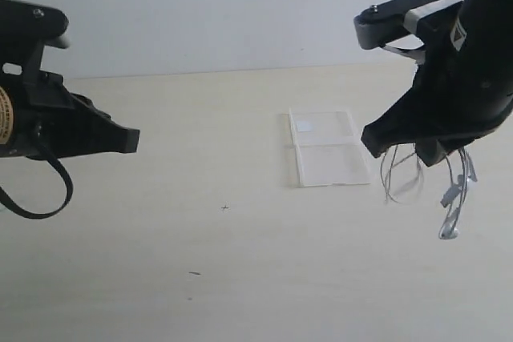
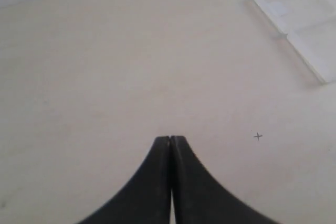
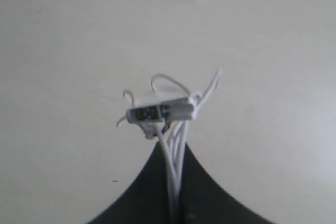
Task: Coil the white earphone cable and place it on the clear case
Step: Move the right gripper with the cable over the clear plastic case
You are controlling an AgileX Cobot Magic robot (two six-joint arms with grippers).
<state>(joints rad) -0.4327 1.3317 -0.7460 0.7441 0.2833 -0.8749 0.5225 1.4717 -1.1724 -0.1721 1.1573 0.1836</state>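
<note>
Cable, bunched in loops, hangs clamped in the right gripper near the clear case; left gripper clenched, empty; best carried over the panels and lowered gently before release.

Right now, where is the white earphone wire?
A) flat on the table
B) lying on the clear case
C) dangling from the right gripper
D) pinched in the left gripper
C: the white earphone cable hangs bunched from the shut right gripper, off to the side of the clear case; the left gripper is shut on nothing.
</note>
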